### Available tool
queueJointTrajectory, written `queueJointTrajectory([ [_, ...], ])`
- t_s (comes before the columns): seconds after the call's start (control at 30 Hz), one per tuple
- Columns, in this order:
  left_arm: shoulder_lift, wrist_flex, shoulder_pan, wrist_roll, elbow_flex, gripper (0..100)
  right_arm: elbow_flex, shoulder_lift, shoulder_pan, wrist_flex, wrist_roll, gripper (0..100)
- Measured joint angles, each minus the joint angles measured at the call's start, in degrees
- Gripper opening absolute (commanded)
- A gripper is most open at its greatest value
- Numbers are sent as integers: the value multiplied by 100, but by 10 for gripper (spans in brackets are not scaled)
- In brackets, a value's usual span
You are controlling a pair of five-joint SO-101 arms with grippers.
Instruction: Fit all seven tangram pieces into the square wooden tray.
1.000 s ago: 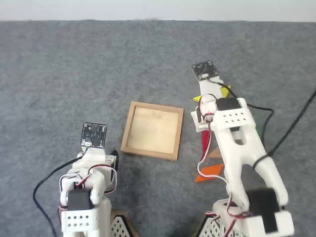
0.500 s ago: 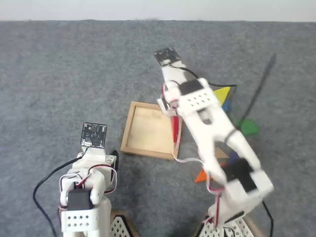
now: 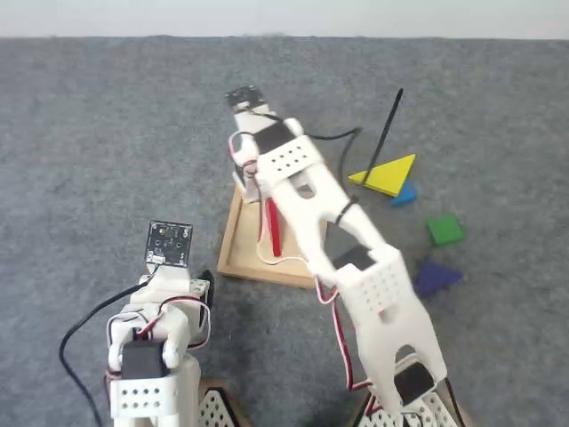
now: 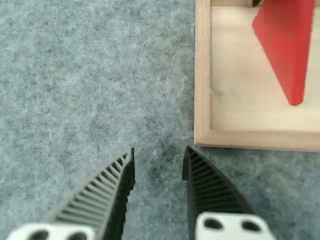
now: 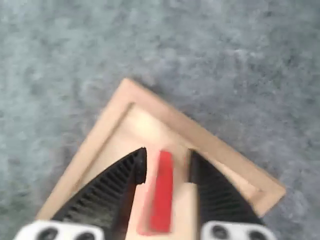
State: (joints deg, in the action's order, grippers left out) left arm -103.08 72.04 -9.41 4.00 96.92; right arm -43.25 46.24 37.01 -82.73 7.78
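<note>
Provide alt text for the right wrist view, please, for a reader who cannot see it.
A flat red tangram piece, seen edge-on, is held between the two black ribbed fingers of the right gripper, over the square wooden tray near one of its corners. The tray lies on grey carpet.

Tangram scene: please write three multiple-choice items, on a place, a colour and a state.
1. Where is the red piece? A. Upright over the tray, between the right gripper's fingers. B. Flat outside the tray. C. Leaning outside the tray.
2. What colour is the square piece on the carpet? A. Orange. B. White. C. Green.
3. How are the left gripper's fingers? A. Shut on a piece. B. Apart, empty. C. Gripping the tray rim.
Answers: 1 A, red shows between the fingers; 2 C, plainly green; 3 B, carpet shows between them.
</note>
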Motion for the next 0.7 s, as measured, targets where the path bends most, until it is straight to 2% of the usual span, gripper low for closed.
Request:
queueJointTrajectory([
  [0.33, 0, 0, 0, 0, 0, 153, -2356, 308, 167, -1758, -97, 258],
  [0.6, 0, 0, 0, 0, 0, 153, -2576, 264, 396, -1785, -475, 252],
  [0.7, 0, 0, 0, 0, 0, 153, -2576, -149, 176, -1785, -615, 188],
])
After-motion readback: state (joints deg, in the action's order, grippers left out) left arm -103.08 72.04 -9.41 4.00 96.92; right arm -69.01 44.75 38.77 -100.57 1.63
